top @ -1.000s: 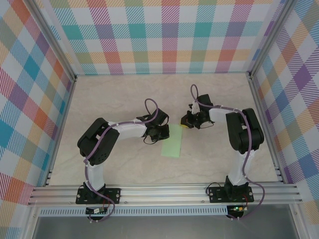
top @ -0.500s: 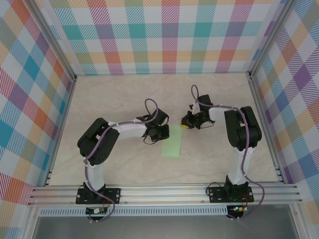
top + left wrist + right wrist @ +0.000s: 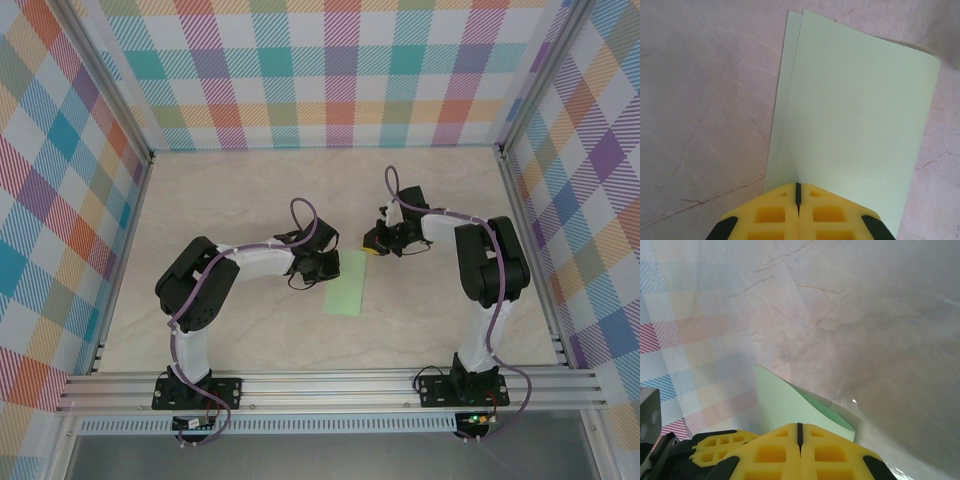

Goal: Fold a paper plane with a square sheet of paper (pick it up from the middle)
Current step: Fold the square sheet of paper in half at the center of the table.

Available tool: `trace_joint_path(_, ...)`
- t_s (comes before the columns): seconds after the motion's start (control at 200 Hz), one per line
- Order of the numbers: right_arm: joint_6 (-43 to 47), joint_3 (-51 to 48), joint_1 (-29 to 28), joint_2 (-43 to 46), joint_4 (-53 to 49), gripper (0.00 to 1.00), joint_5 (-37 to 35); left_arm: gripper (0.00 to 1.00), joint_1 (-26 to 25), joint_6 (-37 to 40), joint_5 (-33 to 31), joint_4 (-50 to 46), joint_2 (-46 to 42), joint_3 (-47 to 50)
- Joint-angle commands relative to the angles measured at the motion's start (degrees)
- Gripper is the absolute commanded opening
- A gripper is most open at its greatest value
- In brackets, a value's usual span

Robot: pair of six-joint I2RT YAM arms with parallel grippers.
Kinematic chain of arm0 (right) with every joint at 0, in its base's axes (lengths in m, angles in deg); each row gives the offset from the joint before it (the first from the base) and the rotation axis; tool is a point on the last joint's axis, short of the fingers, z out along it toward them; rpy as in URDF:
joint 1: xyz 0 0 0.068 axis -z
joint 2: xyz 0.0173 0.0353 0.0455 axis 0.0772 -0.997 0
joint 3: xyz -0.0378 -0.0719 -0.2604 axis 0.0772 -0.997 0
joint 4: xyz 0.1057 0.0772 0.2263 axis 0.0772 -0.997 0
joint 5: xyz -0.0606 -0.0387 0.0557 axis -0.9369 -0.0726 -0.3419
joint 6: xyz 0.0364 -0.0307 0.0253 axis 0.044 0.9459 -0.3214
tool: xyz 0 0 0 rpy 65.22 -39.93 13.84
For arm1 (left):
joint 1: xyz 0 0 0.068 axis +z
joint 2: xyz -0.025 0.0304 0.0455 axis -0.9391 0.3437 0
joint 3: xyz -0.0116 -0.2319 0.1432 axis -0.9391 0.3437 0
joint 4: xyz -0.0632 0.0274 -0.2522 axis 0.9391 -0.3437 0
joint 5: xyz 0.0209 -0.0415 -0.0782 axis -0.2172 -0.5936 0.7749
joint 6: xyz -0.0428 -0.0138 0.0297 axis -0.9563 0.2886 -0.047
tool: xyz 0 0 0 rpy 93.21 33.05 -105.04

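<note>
**Early stage: one fold made, plane not yet formed.**
The square sheet of paper (image 3: 347,285) lay halved on the table (image 3: 250,200); the left gripper (image 3: 328,266) and right gripper (image 3: 374,243), both closed, sat at its edges.

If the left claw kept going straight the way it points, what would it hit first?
The square sheet of paper, folded over: the shut left claw sits right at its edge, probably touching it.
</note>
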Motion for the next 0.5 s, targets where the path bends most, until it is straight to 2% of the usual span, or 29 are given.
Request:
trace_joint_path(0.0, 0.60, -0.46, 0.08, -2.33, 0.58, 0.00, 0.46, 0.00, -0.73, 1.30, -2.38, -9.17, 2.02, 1.40)
trace_joint_path(0.23, 1.57, -0.55, 0.08, -4.33, -1.44, 0.00, -4.58, 0.00, -0.79, 1.31, -2.40, -9.25, 1.86, 1.47)
trace_joint_path(0.495, 1.26, -1.99, 0.08, 3.83, -2.10, 0.00, 0.29, 0.00, -0.94, 1.23, -2.65, -9.19, 1.78, 1.48)
